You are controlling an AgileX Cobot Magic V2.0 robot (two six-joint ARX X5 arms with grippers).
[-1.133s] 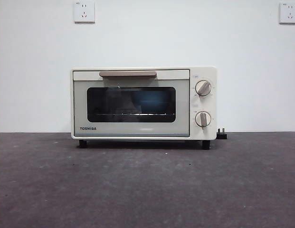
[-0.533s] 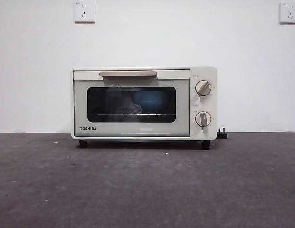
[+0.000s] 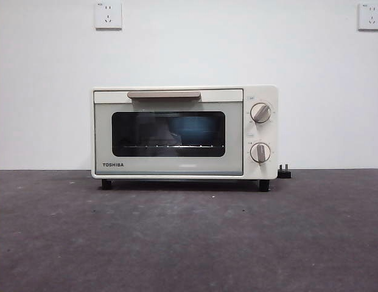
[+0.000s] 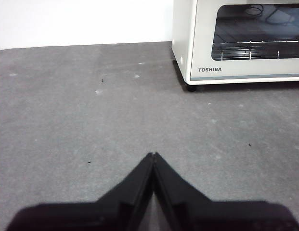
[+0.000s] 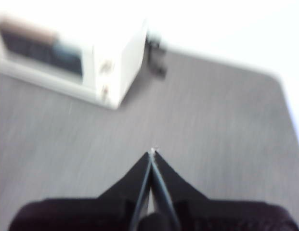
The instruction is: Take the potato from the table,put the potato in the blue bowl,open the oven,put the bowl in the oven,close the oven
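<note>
At the back of the table [image 3: 189, 243], against the white wall, the oven [image 3: 184, 132] is sitting with its door closed and the beige handle [image 3: 164, 94] up along the top edge. Through the dark glass a blue shape is showing on the wire rack [image 3: 167, 146], which I am taking for the blue bowl [image 3: 192, 131]; the potato is not showing in any view, presumably because it is lying inside that bowl. The left gripper [image 4: 153, 155] and the right gripper [image 5: 152, 152] are both hanging over bare table well clear of the oven, jaws pressed together and gripping nothing, which is suggesting the task is finished
</note>
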